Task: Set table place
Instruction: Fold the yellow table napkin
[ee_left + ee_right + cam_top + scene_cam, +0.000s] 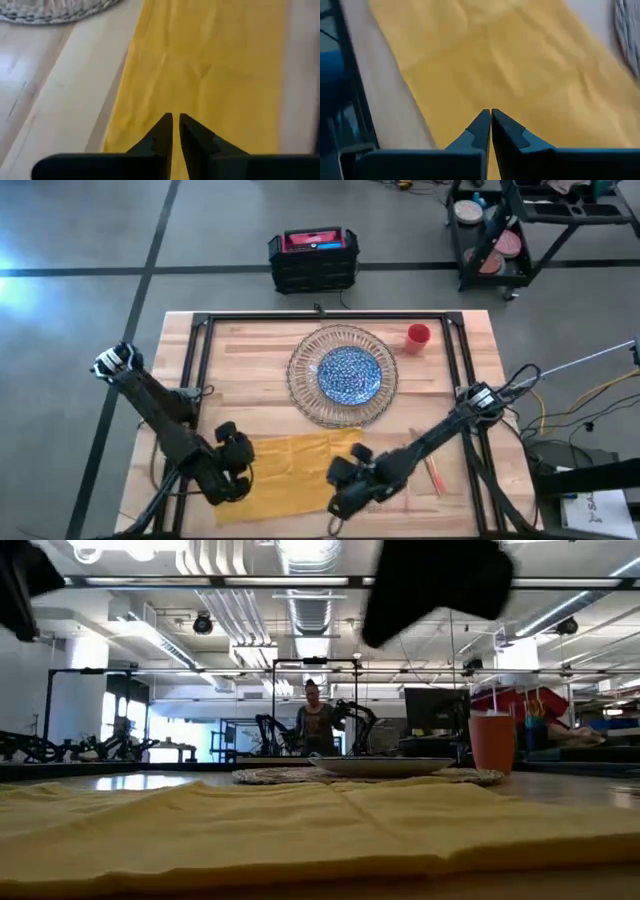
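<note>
1. The worktop [240, 365] is a light wooden slab with a black frame, seen from above.
2. A round woven placemat [302, 393] lies at the centre of the far half of the worktop. A smaller blue plate [349, 374] sits on top of it, centred.
3. A red cup [418, 337] stands upright just beside the woven placemat, on its right and toward the far edge. In the low view the cup [491, 743] is apart from the plate rim.
4. A yellow napkin [290, 470] lies flat on the near half of the worktop, in front of the placemat and between the two arms. Its surface shows shallow creases.
5. Orange-handled cutlery [433, 474] lies on the worktop to the right of the napkin, beside the right arm. The individual pieces cannot be told apart.
6. The left hand [234, 470] is at the napkin's left end. In the left wrist view its fingers [159, 137] are pressed nearly together with a thin gap, and nothing is between them; the napkin [210, 65] lies beneath.
7. The right hand [345, 480] is at the napkin's right end. In the right wrist view its fingers [479, 129] are pressed together above the napkin [510, 65], holding nothing.
8. A person [316, 725] is in the room behind the worktop.
</note>
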### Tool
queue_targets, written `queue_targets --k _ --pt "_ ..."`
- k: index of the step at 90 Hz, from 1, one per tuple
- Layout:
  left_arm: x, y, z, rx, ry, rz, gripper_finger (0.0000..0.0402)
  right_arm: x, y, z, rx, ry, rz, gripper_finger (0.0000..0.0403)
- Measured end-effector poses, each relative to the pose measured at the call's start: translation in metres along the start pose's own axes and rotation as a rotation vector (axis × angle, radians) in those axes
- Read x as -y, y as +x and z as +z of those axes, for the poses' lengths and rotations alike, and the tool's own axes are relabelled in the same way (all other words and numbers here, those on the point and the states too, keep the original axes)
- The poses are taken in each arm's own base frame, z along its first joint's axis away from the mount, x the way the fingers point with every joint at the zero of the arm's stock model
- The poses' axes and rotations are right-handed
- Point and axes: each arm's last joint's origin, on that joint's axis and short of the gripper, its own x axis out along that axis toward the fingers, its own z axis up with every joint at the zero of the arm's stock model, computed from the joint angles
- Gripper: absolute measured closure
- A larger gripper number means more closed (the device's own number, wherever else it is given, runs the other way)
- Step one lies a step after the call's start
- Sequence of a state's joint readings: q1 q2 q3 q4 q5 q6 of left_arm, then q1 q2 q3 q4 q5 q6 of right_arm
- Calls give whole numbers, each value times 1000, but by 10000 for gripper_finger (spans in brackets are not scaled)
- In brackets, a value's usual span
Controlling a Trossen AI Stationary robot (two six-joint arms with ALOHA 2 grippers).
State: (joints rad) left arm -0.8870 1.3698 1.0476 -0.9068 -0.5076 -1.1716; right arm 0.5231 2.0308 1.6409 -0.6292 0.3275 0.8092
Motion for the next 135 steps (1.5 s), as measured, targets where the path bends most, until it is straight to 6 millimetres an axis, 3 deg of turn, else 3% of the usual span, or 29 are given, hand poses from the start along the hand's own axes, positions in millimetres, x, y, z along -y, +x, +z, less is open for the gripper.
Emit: queue_targets --k 12,29,39,52,65,78,101,115,135 --pt "7 -5 -9 -14 -62 -29 382 18 10 25 21 -123 44 403" --pt "13 15 -30 -135 -143 31 382 38 18 52 59 -362 110 396" --pt "15 28 -39 -194 -210 85 382 48 26 67 104 -453 172 368" --pt "19 37 -45 -236 -249 106 382 70 47 76 92 -470 126 316" --pt "29 49 -49 -232 -285 86 382 94 78 75 -26 -430 179 296" --pt "35 67 -59 -261 -297 118 381 108 102 64 -142 -401 185 325" --pt "37 89 -73 -296 -287 193 381 107 103 52 -242 -371 157 395" --pt "33 95 -78 -296 -244 224 381 102 97 42 -309 -352 139 400" --pt "9 91 -81 -249 -188 332 381 92 94 38 -317 -330 143 402"
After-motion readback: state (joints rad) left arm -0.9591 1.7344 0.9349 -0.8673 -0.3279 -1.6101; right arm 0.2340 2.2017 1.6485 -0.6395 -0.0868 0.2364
